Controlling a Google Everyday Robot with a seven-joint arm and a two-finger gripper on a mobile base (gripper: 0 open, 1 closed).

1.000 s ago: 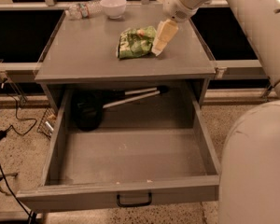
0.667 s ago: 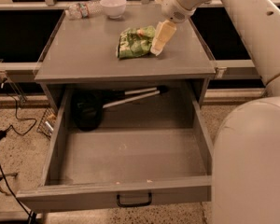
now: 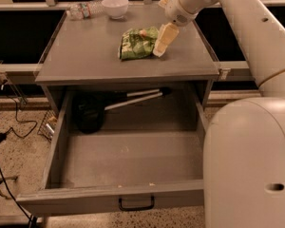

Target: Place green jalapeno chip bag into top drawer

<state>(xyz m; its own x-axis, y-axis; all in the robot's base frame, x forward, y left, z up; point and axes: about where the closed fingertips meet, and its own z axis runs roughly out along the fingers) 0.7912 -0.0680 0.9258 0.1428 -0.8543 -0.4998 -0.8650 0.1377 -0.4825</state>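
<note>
The green jalapeno chip bag [image 3: 137,42] lies crinkled on the grey cabinet top [image 3: 85,56], right of centre. My gripper [image 3: 158,51] hangs down from the arm at the bag's right edge, touching or just over it. The top drawer [image 3: 133,163] is pulled out wide below the top, its flat front panel nearest me with a small black handle [image 3: 136,204]. The drawer floor is bare in front.
A white bowl [image 3: 115,6] and a clear water bottle [image 3: 83,10] lying on its side sit at the top's back edge. A black ladle-like object [image 3: 88,113] with a long handle [image 3: 133,99] lies at the drawer's back. My white body [image 3: 249,165] fills the right. Cables [image 3: 4,141] lie on the left floor.
My gripper stays at the bag's right edge, barely moved. My white body has crept a little leftward in view. The bag and drawer have not moved.
</note>
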